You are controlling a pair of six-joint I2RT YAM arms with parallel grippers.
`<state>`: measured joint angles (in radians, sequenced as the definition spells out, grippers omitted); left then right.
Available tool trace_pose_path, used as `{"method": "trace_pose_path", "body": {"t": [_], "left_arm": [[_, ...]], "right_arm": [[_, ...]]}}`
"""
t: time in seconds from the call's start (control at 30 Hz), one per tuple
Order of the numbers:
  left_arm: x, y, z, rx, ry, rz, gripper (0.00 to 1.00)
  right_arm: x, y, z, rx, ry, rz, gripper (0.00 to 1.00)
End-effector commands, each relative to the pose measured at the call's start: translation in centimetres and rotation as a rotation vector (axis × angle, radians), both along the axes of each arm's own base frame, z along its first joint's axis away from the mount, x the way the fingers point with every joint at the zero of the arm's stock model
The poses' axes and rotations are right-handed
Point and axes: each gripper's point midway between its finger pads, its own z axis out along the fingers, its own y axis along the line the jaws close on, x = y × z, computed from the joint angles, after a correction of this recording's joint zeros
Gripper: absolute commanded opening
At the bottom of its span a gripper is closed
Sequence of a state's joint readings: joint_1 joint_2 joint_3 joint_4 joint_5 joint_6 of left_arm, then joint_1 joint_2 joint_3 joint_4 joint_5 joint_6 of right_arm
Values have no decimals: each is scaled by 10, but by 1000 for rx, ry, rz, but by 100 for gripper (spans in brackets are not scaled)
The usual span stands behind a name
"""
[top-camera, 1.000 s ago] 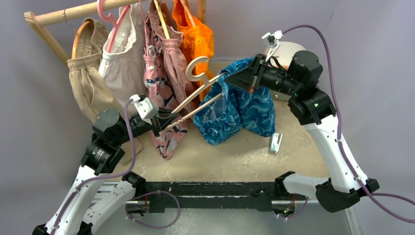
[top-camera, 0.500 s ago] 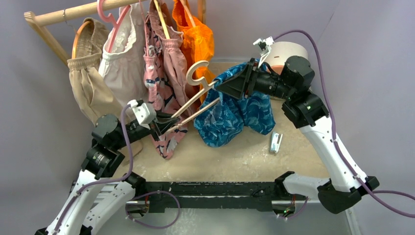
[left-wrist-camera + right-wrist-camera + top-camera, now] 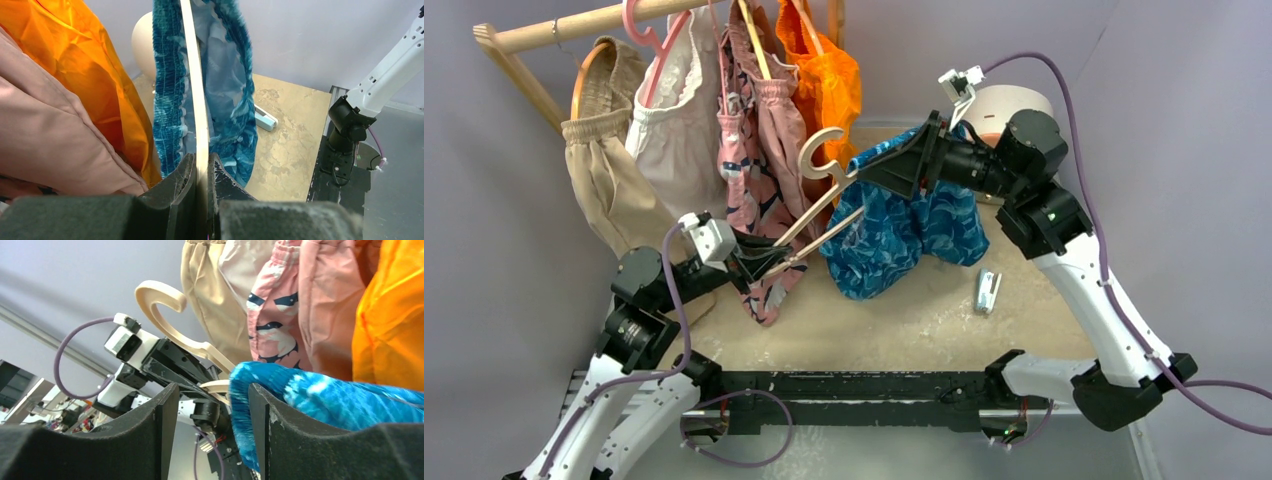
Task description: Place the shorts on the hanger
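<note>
The pale wooden hanger [image 3: 816,150] slants up over the table, its lower end clamped in my left gripper [image 3: 759,258], which is shut on it. In the left wrist view the hanger's bar [image 3: 197,90] runs up from between the fingers of the left gripper [image 3: 201,165]. The blue leaf-print shorts [image 3: 904,235] hang from the hanger's upper arm, with the waistband around the bar [image 3: 235,100]. My right gripper [image 3: 894,165] sits at the waistband with its jaws apart. In the right wrist view the right gripper [image 3: 212,390] has the blue waistband [image 3: 310,395] lying against its right finger.
A wooden rail [image 3: 574,25] at the back left carries beige shorts [image 3: 604,170], a white garment [image 3: 674,120], pink patterned shorts [image 3: 759,170] and an orange garment [image 3: 829,80]. A small white clip-like object [image 3: 987,291] lies on the table. A white round object [image 3: 1014,100] stands behind the right arm.
My right gripper has gone from shut on the shorts' waistband to open. My right arm has shifted a little to the left.
</note>
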<state>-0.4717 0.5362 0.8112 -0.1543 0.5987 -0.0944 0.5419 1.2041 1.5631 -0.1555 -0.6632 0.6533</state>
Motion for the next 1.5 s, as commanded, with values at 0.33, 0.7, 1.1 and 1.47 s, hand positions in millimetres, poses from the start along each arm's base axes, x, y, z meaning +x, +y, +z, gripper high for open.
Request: {"method": "trace_pose_path", "body": {"t": [0.33,0.7,1.1,1.47], "left_arm": [[-26,-2,32,-63,-171,-93,0],[-32,0,33,-41,-217,-107,0],[-34,-5,39,-28,-266,-149,0],[-30,-5,48,-36,-284,-132,0]], "right_arm": [[-16,-55,33,-254,-591,-207,68],[-14,-66,-29,-637,-686,-21,72],[-27,-36,-84,-650,-633,249,69],[-26,-25,-93,-640,-644,321,33]]}}
